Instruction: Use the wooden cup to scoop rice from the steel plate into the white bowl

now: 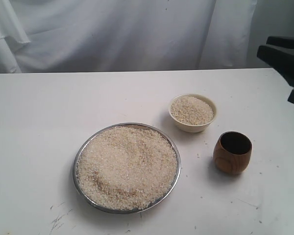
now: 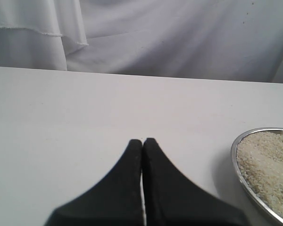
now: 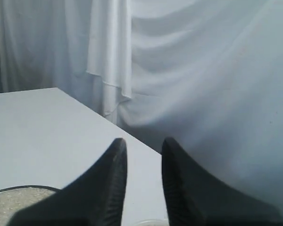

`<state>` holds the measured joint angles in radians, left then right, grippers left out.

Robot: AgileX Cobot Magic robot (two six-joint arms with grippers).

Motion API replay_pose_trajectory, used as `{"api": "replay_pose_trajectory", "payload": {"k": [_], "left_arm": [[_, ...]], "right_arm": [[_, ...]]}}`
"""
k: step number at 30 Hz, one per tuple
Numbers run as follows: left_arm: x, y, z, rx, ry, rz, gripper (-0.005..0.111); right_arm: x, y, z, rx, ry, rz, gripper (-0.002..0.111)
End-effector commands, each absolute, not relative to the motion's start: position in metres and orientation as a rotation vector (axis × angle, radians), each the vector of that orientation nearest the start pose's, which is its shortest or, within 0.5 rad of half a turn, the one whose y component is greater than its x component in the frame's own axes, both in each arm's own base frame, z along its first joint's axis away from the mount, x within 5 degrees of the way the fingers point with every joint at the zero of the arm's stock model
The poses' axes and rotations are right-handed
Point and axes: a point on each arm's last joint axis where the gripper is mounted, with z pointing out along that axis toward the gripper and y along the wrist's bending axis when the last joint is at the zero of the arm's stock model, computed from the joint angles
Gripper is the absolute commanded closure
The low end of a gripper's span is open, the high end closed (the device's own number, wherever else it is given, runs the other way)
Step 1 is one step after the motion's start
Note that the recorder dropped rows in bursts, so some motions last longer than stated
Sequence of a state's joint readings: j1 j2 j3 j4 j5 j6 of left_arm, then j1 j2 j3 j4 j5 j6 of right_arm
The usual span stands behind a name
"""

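Right gripper (image 3: pixel 141 141) released and empty; left gripper (image 2: pixel 142 140) clenched on nothing. The wooden cup (image 1: pixel 232 152) stands upright on the bench (image 1: pixel 39 122), well apart from the 2, nearer the right. Pinched, its glossy round wall could slip or tip; the heaped white bowl (image 1: pixel 191 128) may overflow.

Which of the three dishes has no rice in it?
The wooden cup: dark and empty inside, while the plate and bowl hold rice.

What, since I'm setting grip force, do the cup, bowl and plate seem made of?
Wooden cup: glossy reddish-brown wood, grain rings visible. White bowl: smooth cream-white, probably ceramic, possibly plastic. Steel plate: shiny silver metal, likely steel, judging by its reflective rim.
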<state>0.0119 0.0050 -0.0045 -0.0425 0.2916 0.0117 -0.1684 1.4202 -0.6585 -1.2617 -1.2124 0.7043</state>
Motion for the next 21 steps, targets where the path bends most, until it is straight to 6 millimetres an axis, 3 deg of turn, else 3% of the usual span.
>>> {"api": "replay_pose_trajectory", "payload": {"k": [1,3,6,11,21], "left_arm": [[0.055,-0.001,0.187,-0.03,1.768,-0.027,0.107],[0.055,-0.001,0.187,-0.03,1.768,-0.027,0.107],[0.055,-0.001,0.187,-0.03,1.768,-0.027,0.107],[0.055,-0.001,0.187,-0.03,1.768,-0.027,0.107],[0.055,-0.001,0.187,-0.03,1.768,-0.027,0.107]], "right_arm": [[0.229,0.045,0.295,-0.921,1.338,0.618,0.098],[0.223,0.046,0.303,-0.935,1.31,0.596,0.107],[0.216,0.047,0.314,-0.872,1.302,0.627,0.108],[0.219,0.041,0.327,-0.589,1.352,0.761,0.108],[0.237,0.025,0.32,-0.301,1.515,0.648,0.108]]}}
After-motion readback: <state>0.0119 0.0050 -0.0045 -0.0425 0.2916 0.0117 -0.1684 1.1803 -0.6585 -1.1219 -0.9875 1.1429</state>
